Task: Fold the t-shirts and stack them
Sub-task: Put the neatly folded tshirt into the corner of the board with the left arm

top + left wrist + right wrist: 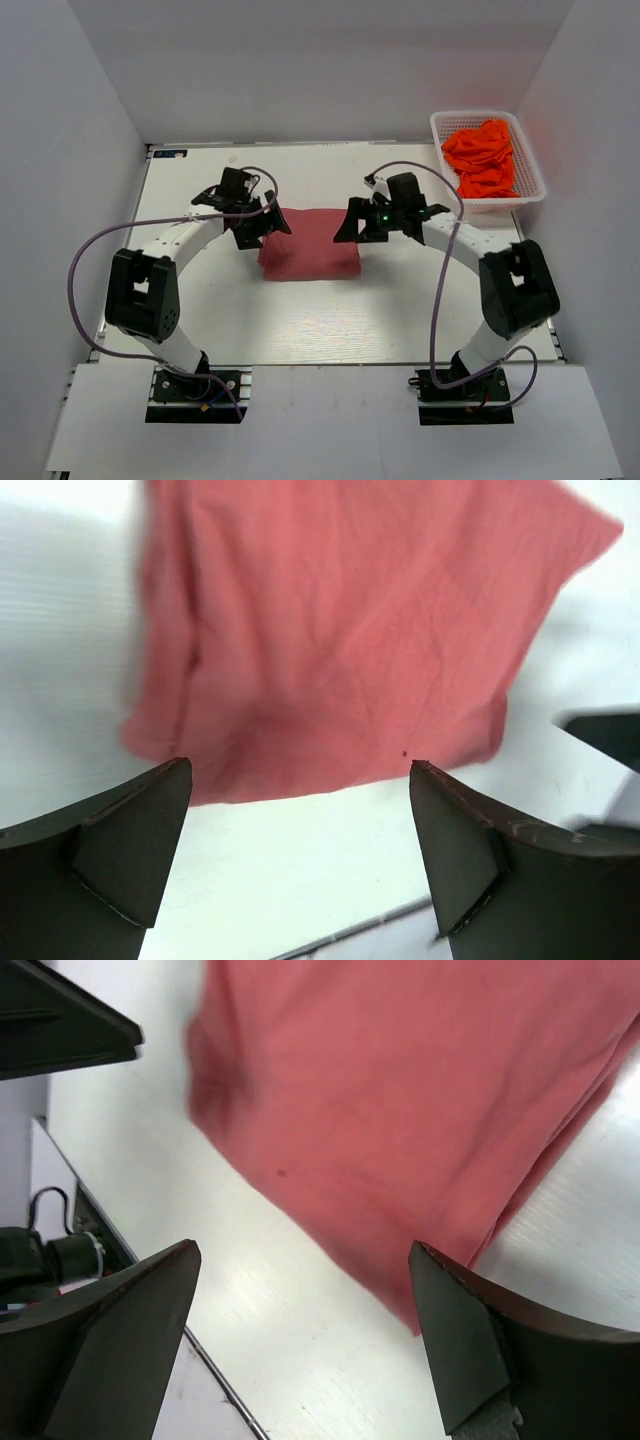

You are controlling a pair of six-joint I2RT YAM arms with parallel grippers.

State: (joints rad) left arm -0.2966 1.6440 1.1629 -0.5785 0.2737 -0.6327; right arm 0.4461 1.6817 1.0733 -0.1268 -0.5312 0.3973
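From above: the rose-red t-shirt (310, 250) folded to a neat rectangle at the middle of the counter (300, 320), the orange t-shirts (485, 160) heaped in a white basket (475, 116) away at 2 o'clock, well apart. Over the cloth's 10 o'clock corner the left claw (265, 227), over its 2 o'clock corner the right claw (350, 225). Probably mid-fold, with nothing stacked yet. To do it well: bring both claws down level and together, pinch every layer at the corners rather than the top one alone, carry the edge across in step so as not to skew the rectangle, and lay edge on edge before letting go; no dragging, for fear of bunching the lower layers. From the left wrist: claw (300, 820) spread wide, gripping nothing, only bare counter between the fingers (120, 850); the cloth's edge just beyond the tips toward 12 o'clock, apparently untouched, though somewhat blurred. From the right wrist: claw (305, 1310) likewise gaping and empty, pale counter between the tips, the rose cloth filling 12 to 3 o'clock and reaching down close to the finger at 4 o'clock; impossible to tell whether touching there.
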